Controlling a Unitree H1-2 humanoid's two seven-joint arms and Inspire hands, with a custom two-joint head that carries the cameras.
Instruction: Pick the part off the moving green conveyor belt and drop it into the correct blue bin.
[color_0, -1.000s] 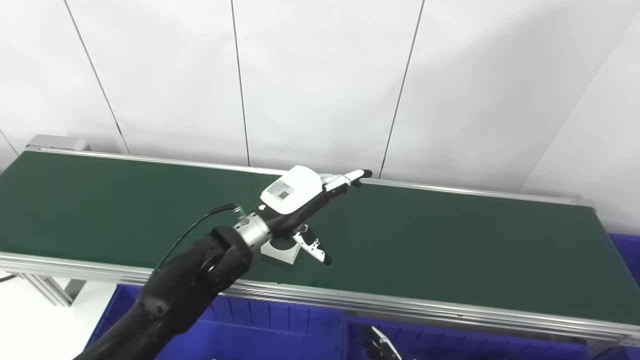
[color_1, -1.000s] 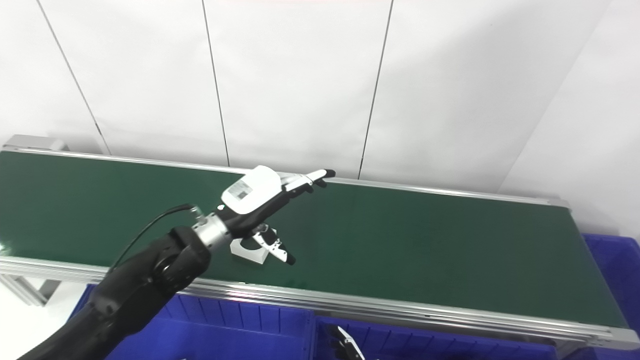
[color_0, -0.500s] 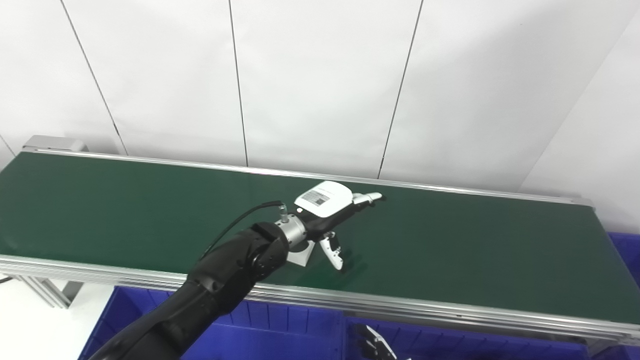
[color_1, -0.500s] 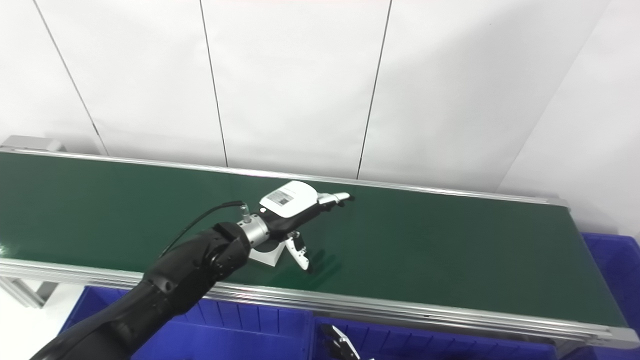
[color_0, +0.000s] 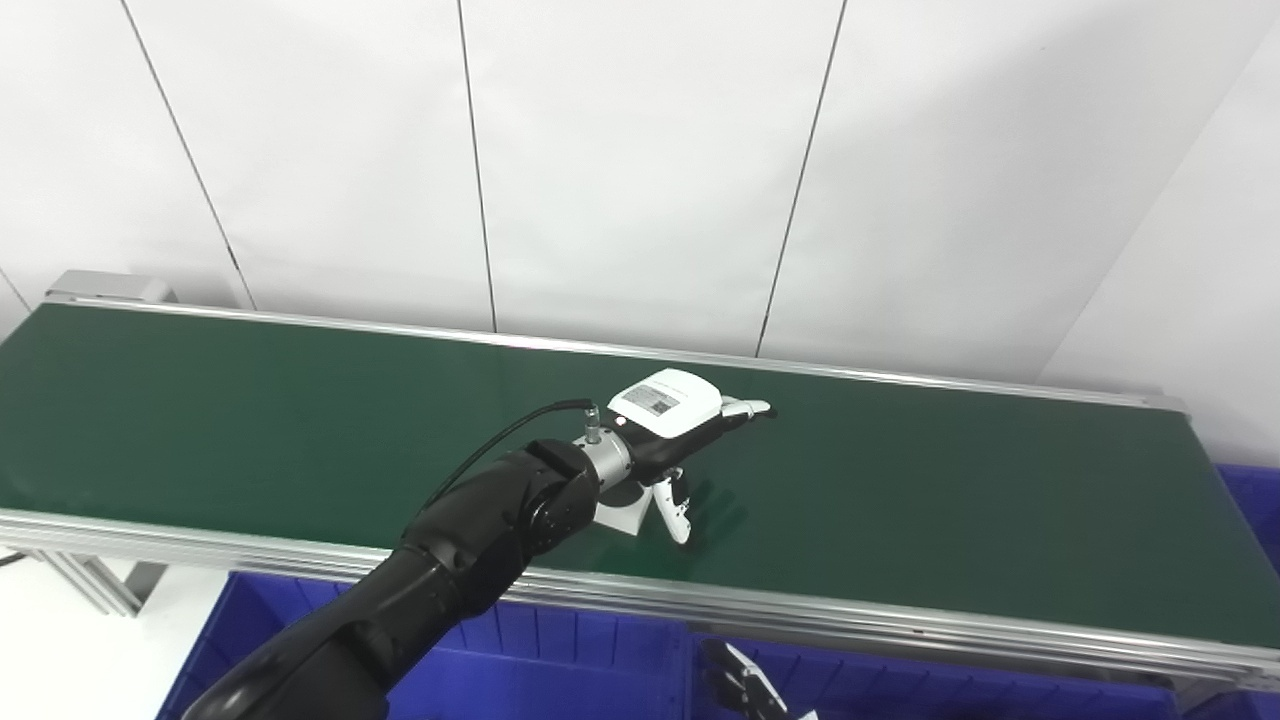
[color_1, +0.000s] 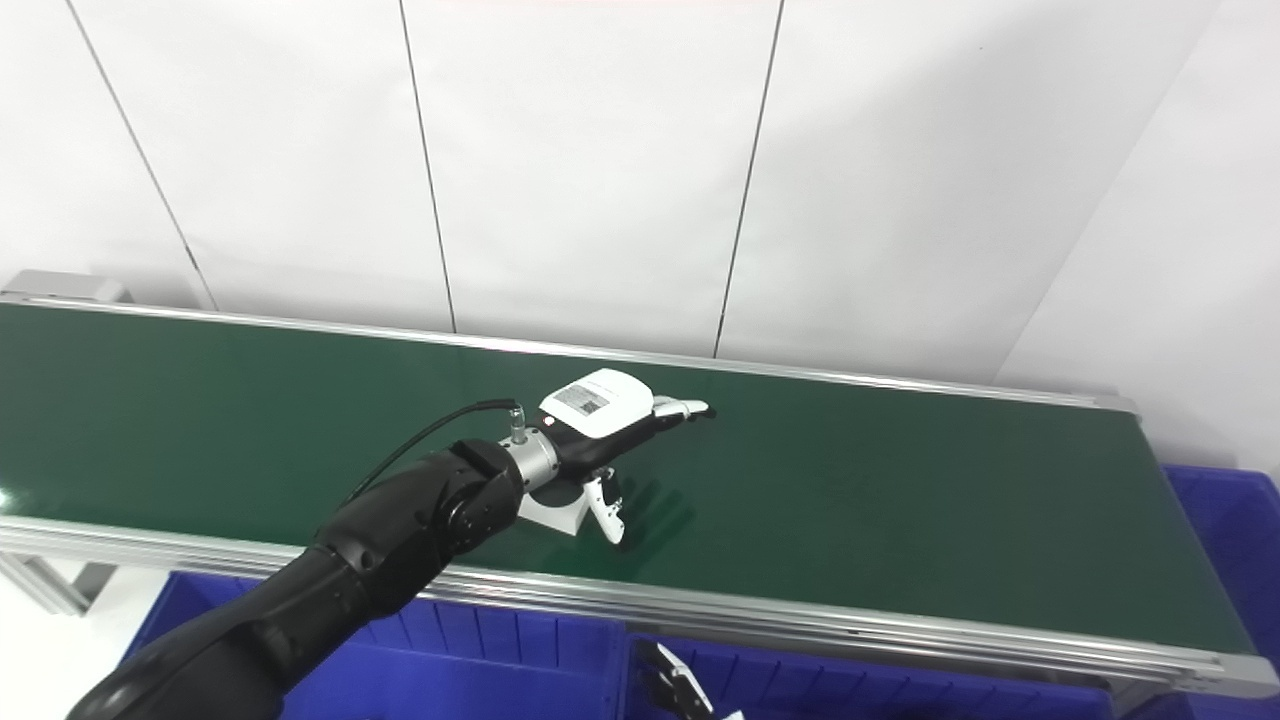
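A white block part with a dark round hole (color_0: 624, 510) lies on the green conveyor belt (color_0: 950, 500) near its front edge. My left hand (color_0: 672, 425) hovers low over the part, open, fingers stretched toward the back right and thumb (color_0: 676, 510) pointing down just right of the part. The wrist hides much of the part. In the right eye view the part (color_1: 560, 510) sits under the left hand (color_1: 610, 420). Only the fingertips of my right hand (color_0: 745, 688) show at the bottom edge, over a blue bin.
Blue bins (color_0: 560, 670) line up below the belt's front rail (color_0: 900, 615). Another blue bin (color_0: 1250, 500) stands at the belt's right end. A white panelled wall stands behind the belt.
The left hand has moved right and come down low over the belt, following the part. The part has travelled to the right on the belt. The hand stays open.
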